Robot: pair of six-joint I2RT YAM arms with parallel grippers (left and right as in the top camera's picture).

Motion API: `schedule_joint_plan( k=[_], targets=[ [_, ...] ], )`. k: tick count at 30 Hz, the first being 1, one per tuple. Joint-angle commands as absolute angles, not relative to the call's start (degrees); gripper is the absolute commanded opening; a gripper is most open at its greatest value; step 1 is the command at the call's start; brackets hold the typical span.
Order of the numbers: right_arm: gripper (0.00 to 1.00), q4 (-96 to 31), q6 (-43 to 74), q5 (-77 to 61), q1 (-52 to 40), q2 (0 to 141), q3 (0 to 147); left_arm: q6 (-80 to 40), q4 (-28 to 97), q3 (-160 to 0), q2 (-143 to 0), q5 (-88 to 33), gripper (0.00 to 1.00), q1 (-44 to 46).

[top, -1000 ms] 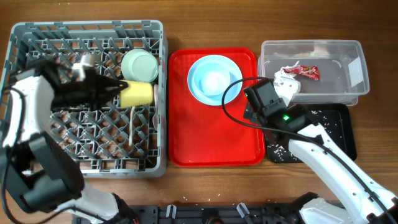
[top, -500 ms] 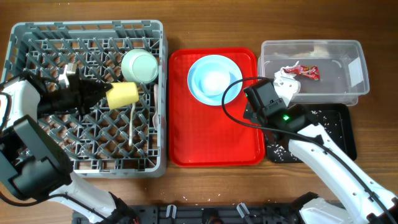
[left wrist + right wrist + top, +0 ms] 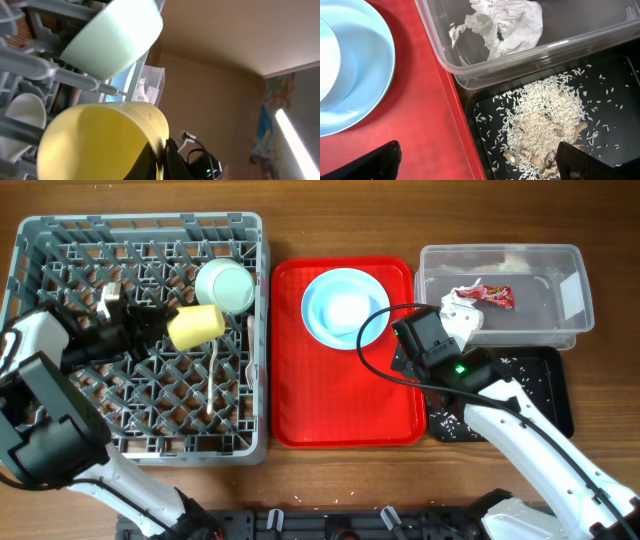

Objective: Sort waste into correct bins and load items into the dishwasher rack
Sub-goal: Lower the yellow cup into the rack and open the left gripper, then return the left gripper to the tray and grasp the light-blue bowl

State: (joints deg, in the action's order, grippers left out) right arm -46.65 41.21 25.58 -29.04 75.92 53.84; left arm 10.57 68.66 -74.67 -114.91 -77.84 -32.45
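Observation:
My left gripper (image 3: 160, 322) is shut on the rim of the small yellow cup (image 3: 196, 326), held on its side over the grey dishwasher rack (image 3: 40, 232); the cup shows at the lower left of the left wrist view (image 3: 100, 137). The pale green bowl (image 3: 225, 285) sits in the rack beside it, and a white utensil (image 3: 213, 380) lies on the lattice. The light blue plate (image 3: 372, 320) with the pale blue bowl (image 3: 345, 308) rests on the red tray. My right gripper (image 3: 480, 160) is open over the red tray's edge and the black tray (image 3: 610, 125) of rice crumbs (image 3: 545, 120). The paper wad (image 3: 507, 25) lies in the clear tub (image 3: 575, 300).
The flat red serving tray (image 3: 340, 400) lies between the rack and the two bins. The black tray (image 3: 555, 395) sits in front of the clear tub at the right. A cable loops over the red tray's right side near my right arm.
My left gripper has drawn back to the left and tilted the yellow cup, which now sits a little lower and further left over the rack. The right arm has not moved.

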Motion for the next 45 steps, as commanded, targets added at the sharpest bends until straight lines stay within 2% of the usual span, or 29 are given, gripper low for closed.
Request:
schedule_joint_plan(
  k=[1,4,5,6,7,8,9,10,11,17,24,30,36,37,42,45],
  targets=[
    [1.0,-46.7,42.1,26.5,-28.8,76.3,54.4,11.1,69.8,-73.4,-117.2,-67.3,0.04,-35.0],
    [1.0,-46.7,42.2,26.5,-28.8,76.3,54.4,11.1,70.5,-73.4,-117.2,-65.4,0.04,-36.9],
    [1.0,-46.7,42.1,26.5,-28.8,76.3,54.4,11.1,70.7,-73.4,-117.2,-64.7,0.09,-37.5],
    [1.0,-46.7,42.2,26.5,-28.8,76.3,54.4,11.1,70.7,-73.4,-117.2,-64.4,0.25,-38.1],
    [1.0,-46.7,42.2,26.5,-28.8,76.3,54.4,11.1,70.7,-73.4,-117.2,-64.4,0.35,-38.3],
    [0.99,-46.7,42.1,26.5,-28.8,76.3,54.4,11.1,70.7,-73.5,-117.2,-64.4,0.53,-38.7],
    [1.0,-46.7,42.1,26.5,-28.8,76.3,54.4,11.1,70.8,-73.5,-117.2,-64.4,0.57,-38.8],
    [1.0,-46.7,42.2,26.5,-28.8,76.3,54.4,10.7,70.8,-73.5,-117.2,-64.4,0.7,-38.9],
    [1.0,-46.7,42.2,26.5,-28.8,76.3,54.4,10.0,70.8,-73.5,-117.0,-64.4,1.0,-39.1],
    [1.0,-46.7,42.2,26.5,-28.8,76.3,54.4,10.0,73.0,-74.7,-110.5,-64.4,1.0,-39.8],
    [1.0,-46.7,42.1,26.5,-28.8,76.3,54.4,4.1,74.6,-79.4,-89.6,-61.6,0.99,-40.3],
    [1.0,-46.6,42.1,26.5,-28.8,76.3,54.4,-6.7,66.9,-79.5,-71.9,-44.8,1.0,-40.3],
    [1.0,-46.5,42.1,26.5,-28.8,76.3,54.4,-8.4,68.0,-79.5,-63.9,-48.2,0.99,-37.0],
    [1.0,-46.4,42.2,26.5,-28.8,76.3,54.4,-8.3,68.4,-79.5,-63.5,-48.3,0.91,-35.1],
    [1.0,-46.0,42.1,26.5,-28.8,76.3,54.4,-8.0,67.4,-79.2,-64.1,-41.5,0.37,-20.1],
    [1.0,-45.5,42.1,26.5,-28.8,76.3,54.4,-8.3,64.2,-78.3,-66.5,-36.2,0.3,-8.8]
  ],
)
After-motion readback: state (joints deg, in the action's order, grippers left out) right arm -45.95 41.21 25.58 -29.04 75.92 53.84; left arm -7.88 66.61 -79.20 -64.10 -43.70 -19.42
